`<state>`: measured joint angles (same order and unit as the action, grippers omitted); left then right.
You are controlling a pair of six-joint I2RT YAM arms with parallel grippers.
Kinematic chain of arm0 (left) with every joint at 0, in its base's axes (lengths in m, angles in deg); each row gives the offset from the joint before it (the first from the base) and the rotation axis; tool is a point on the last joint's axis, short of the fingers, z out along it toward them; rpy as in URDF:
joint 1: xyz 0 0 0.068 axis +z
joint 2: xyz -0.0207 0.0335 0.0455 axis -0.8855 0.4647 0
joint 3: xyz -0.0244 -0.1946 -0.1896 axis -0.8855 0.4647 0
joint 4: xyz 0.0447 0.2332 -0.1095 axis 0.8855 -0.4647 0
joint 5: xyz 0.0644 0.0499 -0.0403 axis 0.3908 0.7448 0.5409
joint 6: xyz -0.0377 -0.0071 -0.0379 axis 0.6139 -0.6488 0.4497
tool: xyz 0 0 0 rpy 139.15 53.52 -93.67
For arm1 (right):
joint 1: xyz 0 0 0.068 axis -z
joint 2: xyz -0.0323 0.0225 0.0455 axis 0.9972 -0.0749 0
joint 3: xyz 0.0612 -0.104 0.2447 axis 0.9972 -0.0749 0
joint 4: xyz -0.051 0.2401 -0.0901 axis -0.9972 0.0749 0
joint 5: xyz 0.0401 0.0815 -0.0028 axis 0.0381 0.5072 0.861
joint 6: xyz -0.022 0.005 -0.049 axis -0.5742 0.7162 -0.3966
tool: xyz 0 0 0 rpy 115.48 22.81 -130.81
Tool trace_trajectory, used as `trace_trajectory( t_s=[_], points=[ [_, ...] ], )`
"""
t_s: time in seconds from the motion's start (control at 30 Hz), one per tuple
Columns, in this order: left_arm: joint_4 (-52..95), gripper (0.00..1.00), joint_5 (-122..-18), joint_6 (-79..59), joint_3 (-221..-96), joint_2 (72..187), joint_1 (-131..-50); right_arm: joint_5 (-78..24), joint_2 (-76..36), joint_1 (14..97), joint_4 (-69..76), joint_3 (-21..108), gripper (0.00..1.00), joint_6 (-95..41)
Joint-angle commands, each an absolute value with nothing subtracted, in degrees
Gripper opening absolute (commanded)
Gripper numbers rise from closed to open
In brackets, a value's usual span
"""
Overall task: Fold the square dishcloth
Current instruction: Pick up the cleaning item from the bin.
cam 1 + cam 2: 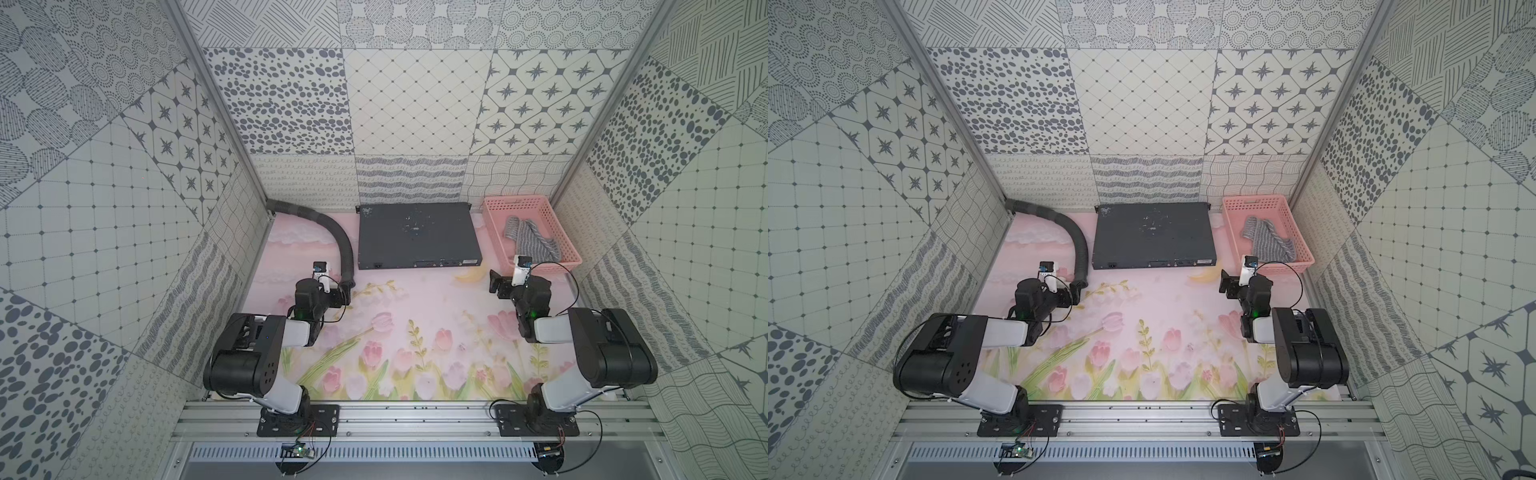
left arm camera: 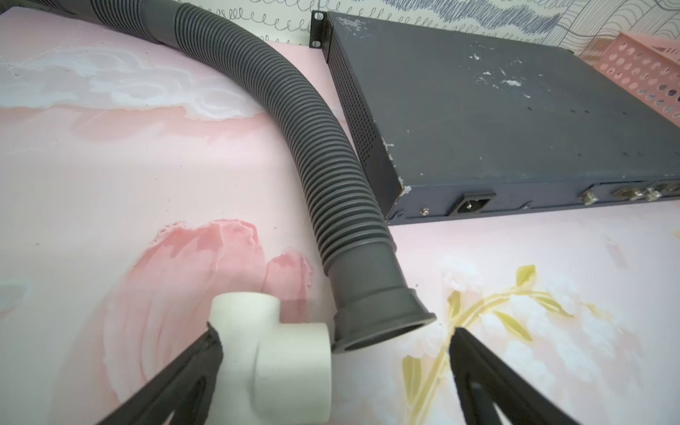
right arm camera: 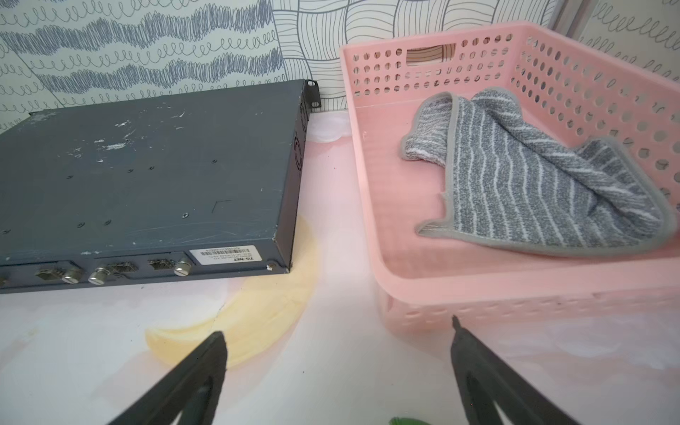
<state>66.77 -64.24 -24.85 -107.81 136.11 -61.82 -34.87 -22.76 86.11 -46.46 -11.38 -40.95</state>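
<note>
My right gripper (image 3: pixel 337 327) is spread wide and holds nothing. It hangs over the pink flowered table (image 3: pixel 331 228), one fingertip (image 3: pixel 460 336) just short of the near wall of the pink basket (image 3: pixel 478 290). The dishcloth (image 3: pixel 533 184) lies crumpled inside that basket, unfolded and untouched. In both top views the basket sits in the far right corner, just beside the dark flat box (image 1: pixel 417 235).

My left gripper (image 2: pixel 335 333) is also spread wide, gripping nothing. A white pipe tee (image 2: pixel 272 353) sits against one finger, though I cannot tell whether they touch. The open end of the grey ribbed hose (image 2: pixel 320 147) lies between the fingers.
</note>
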Motion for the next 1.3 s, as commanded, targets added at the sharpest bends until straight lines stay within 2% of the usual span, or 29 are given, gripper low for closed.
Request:
trace_trajectory(
  t_s=[0.0, 0.93, 1.13, 1.27],
  points=[
    [68.5, 0.99, -65.0, -24.6, -108.2, 136.4, -61.7, -34.6, -22.1, 85.9, -48.5, -11.0, 0.97, -41.6],
    [68.4, 0.99, -65.0, -24.6, -108.2, 136.3, -61.7, -34.6, -22.1, 85.9, -48.5, -10.9, 0.97, -41.6],
    [68.9, 0.99, -64.0, -24.0, -107.6, 135.3, -61.7, -37.3, -16.1, 85.9, -38.7, -8.2, 0.97, -40.8],
    [65.4, 0.99, -62.9, -23.5, -107.7, 130.8, -61.6, -45.0, -11.1, 85.8, -29.6, -5.8, 0.97, -38.0]
  ],
)
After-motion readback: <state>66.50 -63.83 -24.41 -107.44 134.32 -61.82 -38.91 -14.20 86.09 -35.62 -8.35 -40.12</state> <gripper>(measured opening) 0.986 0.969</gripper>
